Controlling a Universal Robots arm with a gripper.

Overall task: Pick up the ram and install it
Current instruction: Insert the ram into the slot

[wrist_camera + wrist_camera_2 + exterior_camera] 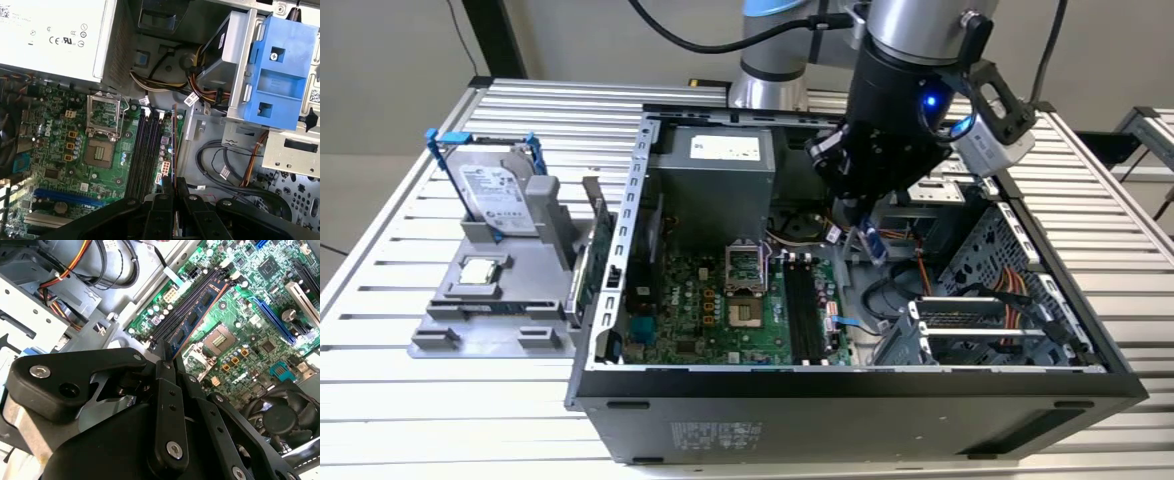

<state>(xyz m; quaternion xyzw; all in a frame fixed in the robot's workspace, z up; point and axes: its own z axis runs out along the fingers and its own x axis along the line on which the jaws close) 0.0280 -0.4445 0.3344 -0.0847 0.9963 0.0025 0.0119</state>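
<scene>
Second wrist view: the gripper (169, 359) pinches the ram (192, 320), edge-on over the black slots (180, 307) of the motherboard (250, 325).

Slatted metal table (427, 410), pale wall (600, 40) — soft, even light

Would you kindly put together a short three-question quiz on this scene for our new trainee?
1. True or false: the gripper is shut on the ram and holds it over the open computer case.
2. Where is the hard drive? A) in the gripper; B) standing on the grey fixture outside the case; C) mounted inside the case.
3. Name the small square silver part lying on that same fixture.

Key: 1 true; 2 B; 3 the processor chip.
</scene>
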